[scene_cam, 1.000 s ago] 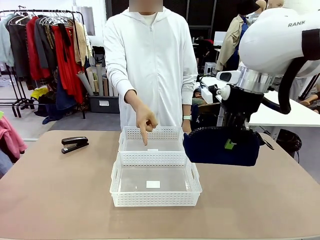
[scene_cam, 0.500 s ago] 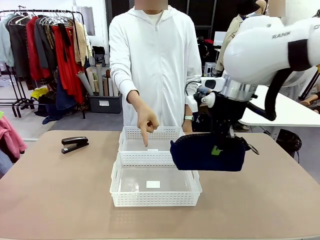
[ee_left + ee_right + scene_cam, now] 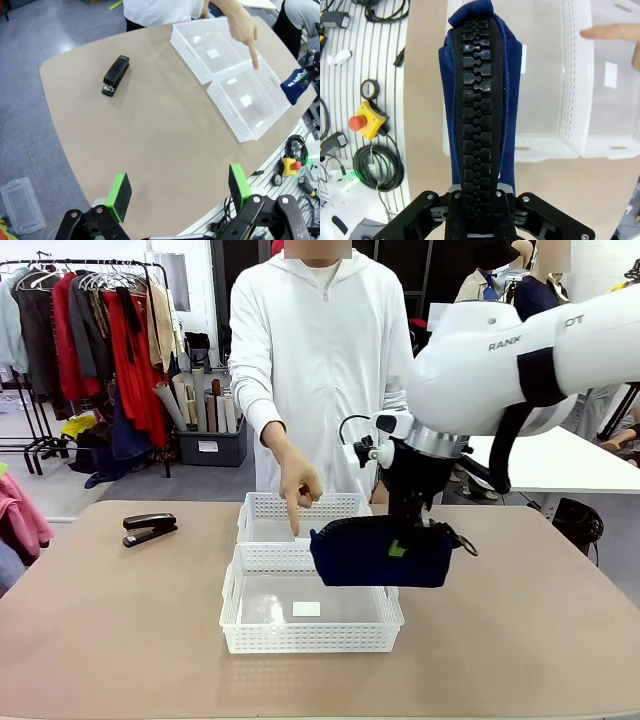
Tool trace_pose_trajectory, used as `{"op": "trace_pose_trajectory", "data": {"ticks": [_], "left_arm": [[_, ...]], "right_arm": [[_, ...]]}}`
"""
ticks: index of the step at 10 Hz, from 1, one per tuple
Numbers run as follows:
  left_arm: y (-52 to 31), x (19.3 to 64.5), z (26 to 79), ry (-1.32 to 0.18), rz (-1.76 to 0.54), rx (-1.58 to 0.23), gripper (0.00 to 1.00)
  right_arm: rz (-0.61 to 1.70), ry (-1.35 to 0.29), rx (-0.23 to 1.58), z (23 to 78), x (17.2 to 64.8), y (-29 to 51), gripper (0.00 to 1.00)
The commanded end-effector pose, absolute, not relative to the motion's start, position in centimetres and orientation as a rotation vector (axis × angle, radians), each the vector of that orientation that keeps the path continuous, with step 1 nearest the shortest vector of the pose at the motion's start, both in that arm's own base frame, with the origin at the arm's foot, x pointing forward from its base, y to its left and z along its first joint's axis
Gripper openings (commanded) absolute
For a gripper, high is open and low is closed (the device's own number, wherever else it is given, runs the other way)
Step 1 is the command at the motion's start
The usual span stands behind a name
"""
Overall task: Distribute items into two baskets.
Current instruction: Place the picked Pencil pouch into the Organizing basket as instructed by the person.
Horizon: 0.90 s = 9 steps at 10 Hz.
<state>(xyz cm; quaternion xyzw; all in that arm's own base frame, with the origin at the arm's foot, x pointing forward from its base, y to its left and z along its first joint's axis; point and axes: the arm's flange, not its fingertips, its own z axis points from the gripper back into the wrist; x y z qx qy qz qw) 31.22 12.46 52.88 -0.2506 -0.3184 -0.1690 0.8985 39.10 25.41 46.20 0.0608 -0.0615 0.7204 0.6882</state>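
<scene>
Left gripper point(image 3: 179, 186): jaws spread wide with nothing between them, held high over the robot's side of the table point(image 3: 120, 630).
Near basket point(image 3: 310, 640): white, lattice-walled, standing at the middle of the table with a small white label on its clear bottom; nothing lies in it.
Right gripper point(image 3: 400, 546): closed tight on the pouch, gripping it from above along the zipper side; the arm reaches in from the right.
Pouch point(image 3: 375, 552): navy blue, held lengthwise in the air, clear of the table, over the right side of the near basket. In the right wrist view its black zipper point(image 3: 477, 100) faces the camera, and the basket's side wall runs beneath it.
Far basket point(image 3: 300, 508): a twin of the first, set right against its far end, also with nothing in it.
Person's hand point(image 3: 298, 485): forefinger pointing down over the far basket, close to the wall where the two baskets meet.
Stapler point(image 3: 150, 528): black, lying flat on the table's far left, well apart from both baskets.
Person: stands at the far edge in a white zipped hoodie.
</scene>
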Motion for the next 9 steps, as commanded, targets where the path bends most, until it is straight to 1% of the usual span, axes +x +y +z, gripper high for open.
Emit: {"op": "trace_pose_trajectory", "data": {"ticks": [1,3,5,7,9], "left_arm": [[12.5,31.2,52.9,-0.661,-0.351,-0.521,1.00],[12.5,31.2,52.9,-0.661,-0.351,-0.521,1.00],[12.5,31.2,52.9,-0.661,-0.351,-0.521,1.00],[12.5,31.2,52.9,-0.661,-0.351,-0.521,1.00],[12.5,31.2,52.9,-0.661,-0.351,-0.521,1.00]], "right_arm": [[1.598,-0.165,0.137,46.0,39.8,27.6,0.00],[1.611,-0.162,0.151,44.8,40.2,29.2,0.00],[1.619,-0.167,0.110,43.9,40.3,31.3,0.00],[1.616,-0.212,0.058,42.7,40.9,32.7,0.00],[1.627,-0.211,0.068,41.4,41.4,33.4,0.00]]}}
